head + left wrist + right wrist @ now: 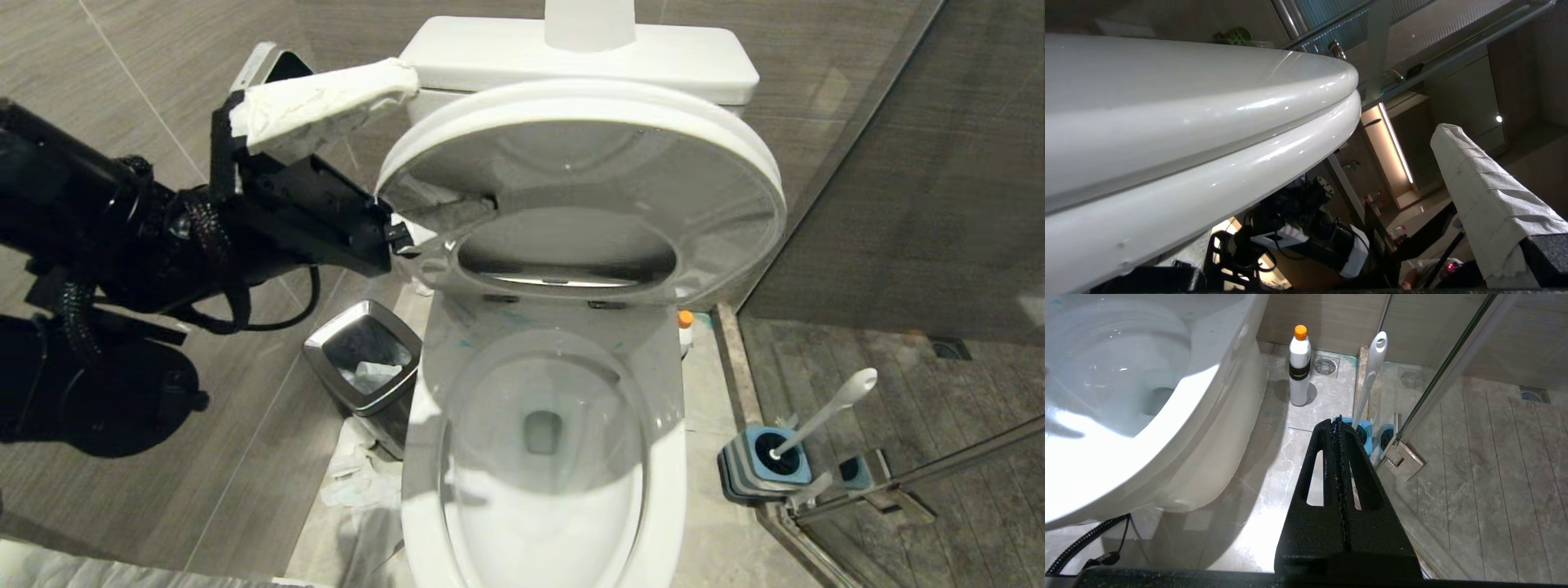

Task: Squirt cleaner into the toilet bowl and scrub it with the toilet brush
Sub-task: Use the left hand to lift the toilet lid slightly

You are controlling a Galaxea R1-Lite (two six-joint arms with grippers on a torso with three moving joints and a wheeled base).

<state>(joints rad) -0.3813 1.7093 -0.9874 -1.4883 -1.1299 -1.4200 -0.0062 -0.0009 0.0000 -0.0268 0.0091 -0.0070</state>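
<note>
We see the toilet bowl exposed, its lid and seat raised together between our left gripper's wide-spread, cloth-wrapped fingers. Beyond our right gripper's closed, empty fingertips stand the toilet brush and cleaner, untouched.
</note>
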